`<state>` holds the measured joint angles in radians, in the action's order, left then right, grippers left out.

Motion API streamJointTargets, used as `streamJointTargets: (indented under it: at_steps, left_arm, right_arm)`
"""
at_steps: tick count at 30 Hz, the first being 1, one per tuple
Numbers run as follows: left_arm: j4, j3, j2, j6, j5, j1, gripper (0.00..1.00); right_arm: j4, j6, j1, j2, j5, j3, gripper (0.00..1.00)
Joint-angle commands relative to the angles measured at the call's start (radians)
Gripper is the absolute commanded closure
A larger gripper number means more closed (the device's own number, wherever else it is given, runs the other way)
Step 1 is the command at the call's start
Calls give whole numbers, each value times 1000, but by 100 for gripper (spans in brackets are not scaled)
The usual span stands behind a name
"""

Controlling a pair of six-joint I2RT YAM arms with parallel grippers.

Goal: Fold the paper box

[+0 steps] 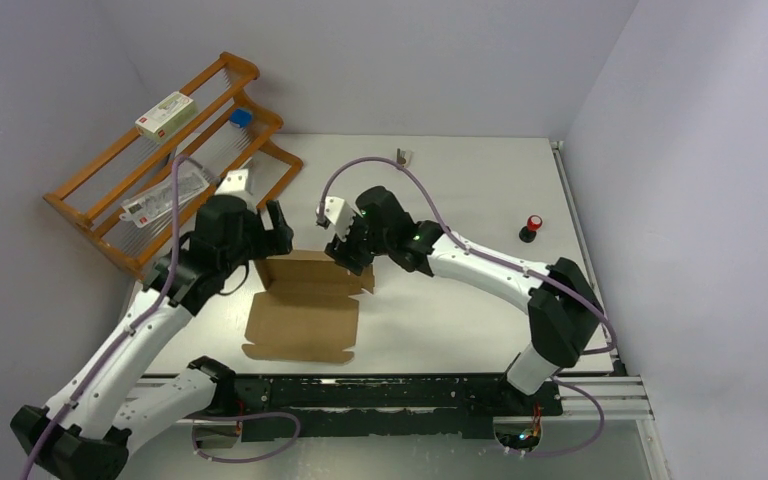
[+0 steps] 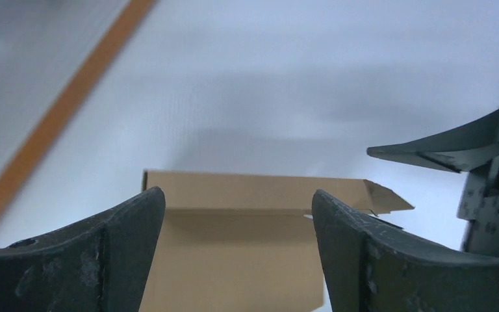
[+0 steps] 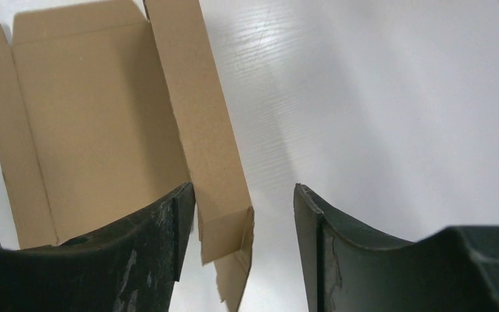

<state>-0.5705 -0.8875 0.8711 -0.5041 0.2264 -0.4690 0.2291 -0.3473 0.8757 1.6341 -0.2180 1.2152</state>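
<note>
Brown paper box (image 1: pixel 305 318), far wall raised: our left gripper (image 1: pixel 276 230) and right gripper (image 1: pixel 346 256) flank it, jaws apart; next we likely fold the side flaps.

Top view bright and sharp, even overhead light; soft short shadows under the arms on the white counter (image 1: pixel 440 310), no glare. Left wrist view greyer, broad soft shadow bands across the counter, orange rack rail (image 2: pixel 58 110) blurred, left hand (image 2: pixel 237 195) dark and soft. Right wrist view bright, counter near washed out upper right, right hand (image 3: pixel 243 188) underexposed
</note>
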Motion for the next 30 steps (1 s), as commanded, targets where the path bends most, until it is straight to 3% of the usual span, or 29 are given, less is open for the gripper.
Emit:
streamJointTargets:
  at_steps: [1,6,14,20,24,30]
  left_arm:
    - [-102,-154,108,289,-1,7,11]
    - [-50,-163,161,527,-53,0,13]
    - [58,-37,81,768,-85,-77,13]
    - [97,56,80,972,-47,-250,13]
    - [142,89,62,1054,-59,-298,13]
    - [344,197,59,1146,-20,-307,15]
  right_arm:
    - [-115,18,-24,-109,-29,-37,37]
    - [-178,100,-51,-215,3,-132,34]
    - [-347,237,-58,-401,109,-415,34]
    - [-504,384,-73,-477,124,-615,35]
    - [-604,408,-73,-507,132,-703,36]
    - [-706,420,-73,-448,147,-729,37]
